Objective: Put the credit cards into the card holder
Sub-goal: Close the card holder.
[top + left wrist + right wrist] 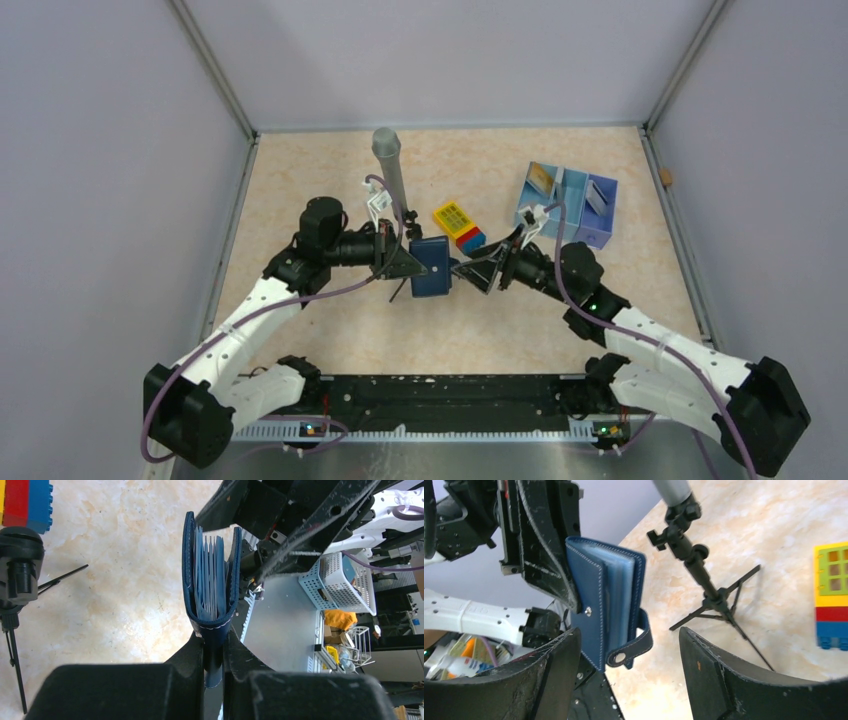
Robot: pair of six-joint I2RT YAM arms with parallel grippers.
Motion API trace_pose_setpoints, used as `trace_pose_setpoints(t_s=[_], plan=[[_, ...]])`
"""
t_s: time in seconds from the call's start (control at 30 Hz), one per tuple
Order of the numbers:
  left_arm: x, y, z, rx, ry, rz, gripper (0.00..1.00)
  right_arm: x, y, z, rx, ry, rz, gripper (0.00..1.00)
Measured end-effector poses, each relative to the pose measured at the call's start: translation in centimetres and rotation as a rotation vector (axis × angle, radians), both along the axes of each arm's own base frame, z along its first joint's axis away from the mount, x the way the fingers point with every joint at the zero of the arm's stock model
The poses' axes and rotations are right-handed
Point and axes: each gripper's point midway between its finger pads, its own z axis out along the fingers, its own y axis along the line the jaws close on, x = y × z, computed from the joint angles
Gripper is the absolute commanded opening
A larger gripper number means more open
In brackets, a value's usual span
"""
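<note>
Left tool (214, 650) is pinched on the holder (210, 575), which is held up over the desk (330, 200). Beside it the right tool (628, 635) is spread, empty. With cards (541, 178) seen in the tray (575, 215), loading is judged not yet begun.

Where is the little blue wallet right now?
The navy-blue folding wallet is mid-table in the top view, pinched by the left claw, close to the yellow-topped toy brick block.
</note>
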Motion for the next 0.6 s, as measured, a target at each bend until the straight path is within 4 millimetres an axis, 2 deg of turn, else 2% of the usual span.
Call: trace_pose_setpoints(t_s=[0.13, 0.37, 0.6], plan=[[-0.2, -0.1, 0.3, -0.012, -0.005, -0.016, 0.00, 1.0, -1.4, 0.2, 0.005, -0.013, -0.067, 0.64], [0.0, -0.1, 0.2, -0.010, -0.009, -0.006, 0.00, 1.0, -2.1, -0.9, -0.017, 0.013, -0.073, 0.42], [0.9, 0.2, -1.1, 0.041, 0.017, 0.053, 0.00, 0.1, -1.7, -1.1, -0.008, 0.052, -0.031, 0.44]])
